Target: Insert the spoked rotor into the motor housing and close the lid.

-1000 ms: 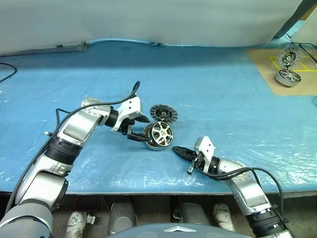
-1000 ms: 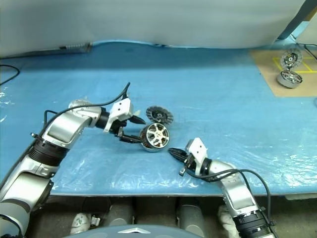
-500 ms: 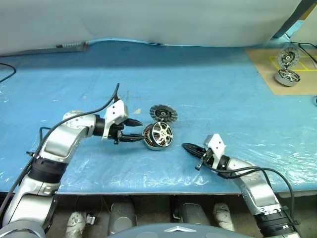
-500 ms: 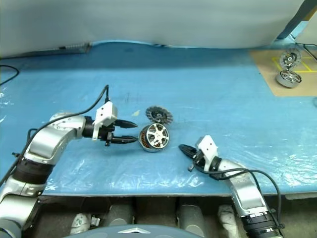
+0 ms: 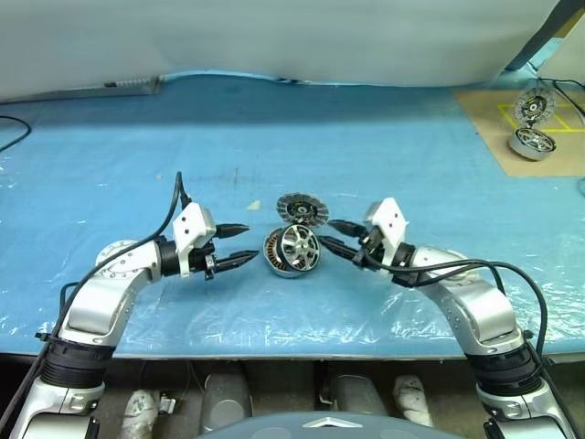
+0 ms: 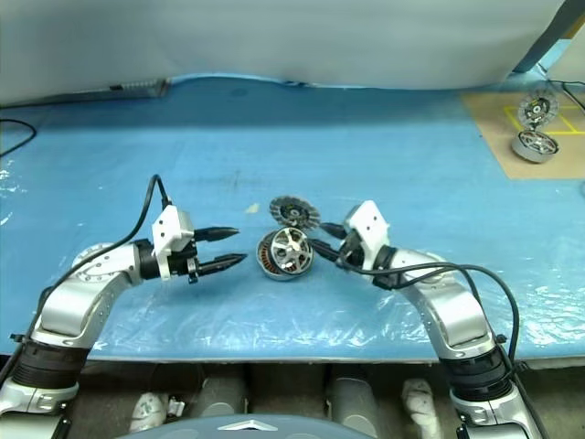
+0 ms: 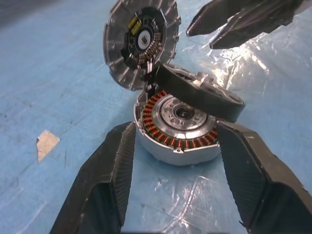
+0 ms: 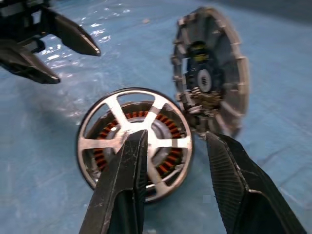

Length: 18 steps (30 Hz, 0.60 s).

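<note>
You had a blue sheet [image 5: 384,155] with wide bare room all round. At its middle the rotor [image 5: 298,246] sat tilted on the housing [image 7: 175,139], the lid [image 5: 302,209] just behind. Left gripper [image 5: 239,244] and right gripper [image 5: 333,234] flanked them, both spread and empty

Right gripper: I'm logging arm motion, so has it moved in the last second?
Yes. The right gripper has risen from the table's near edge to beside the spoked rotor.

The left gripper [image 5: 239,244] has been drawn back from the spoked rotor [image 5: 297,247], which now lies clear ahead of its spread fingertips. The right gripper [image 5: 335,235], closed earlier, has been raised, opened and brought just beside the rotor.
</note>
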Each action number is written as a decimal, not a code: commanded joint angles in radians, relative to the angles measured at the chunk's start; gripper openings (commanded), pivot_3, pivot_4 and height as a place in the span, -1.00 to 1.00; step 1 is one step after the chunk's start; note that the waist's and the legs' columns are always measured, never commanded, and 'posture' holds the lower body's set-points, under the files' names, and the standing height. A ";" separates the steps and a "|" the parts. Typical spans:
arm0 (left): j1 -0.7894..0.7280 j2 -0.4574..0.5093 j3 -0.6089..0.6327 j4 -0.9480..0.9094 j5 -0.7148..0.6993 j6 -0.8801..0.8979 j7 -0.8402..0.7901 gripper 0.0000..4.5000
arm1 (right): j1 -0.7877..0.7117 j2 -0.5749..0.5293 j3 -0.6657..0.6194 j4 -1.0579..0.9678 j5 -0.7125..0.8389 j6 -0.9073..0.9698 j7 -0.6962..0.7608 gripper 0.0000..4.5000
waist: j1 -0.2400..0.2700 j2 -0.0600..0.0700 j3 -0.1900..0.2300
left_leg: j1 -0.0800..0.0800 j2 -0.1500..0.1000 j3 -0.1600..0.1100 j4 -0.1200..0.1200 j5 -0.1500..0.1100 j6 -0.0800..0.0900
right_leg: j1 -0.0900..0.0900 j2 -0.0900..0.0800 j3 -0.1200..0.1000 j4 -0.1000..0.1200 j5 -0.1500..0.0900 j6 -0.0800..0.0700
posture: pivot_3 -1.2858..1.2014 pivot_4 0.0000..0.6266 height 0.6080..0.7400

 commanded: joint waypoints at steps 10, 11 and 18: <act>0.025 -0.005 0.012 -0.025 -0.013 -0.048 0.036 0.22 | -0.008 -0.018 0.059 -0.037 -0.008 0.033 0.001 -0.12 | 0.000 0.000 0.000 | 0.000 0.000 0.000 0.001 0.000 0.000 | 0.000 0.000 0.000 0.000 0.000 0.000 | 0.03 -0.52 1.00; 0.026 -0.008 0.010 -0.028 -0.013 -0.049 0.040 0.22 | -0.010 -0.016 0.063 -0.032 -0.011 0.034 -0.002 -0.12 | 0.000 0.000 0.000 | 0.000 0.000 0.000 0.001 0.000 0.000 | 0.000 0.000 0.000 0.000 0.000 0.000 | 0.03 -0.52 1.00; 0.041 -0.012 0.003 -0.036 -0.009 -0.069 0.053 0.22 | -0.021 -0.009 0.080 -0.009 -0.024 0.032 -0.009 -0.12 | 0.000 0.000 0.000 | 0.000 0.000 0.000 0.002 0.000 0.000 | 0.000 0.000 0.000 0.001 0.000 0.000 | 0.03 -0.52 1.00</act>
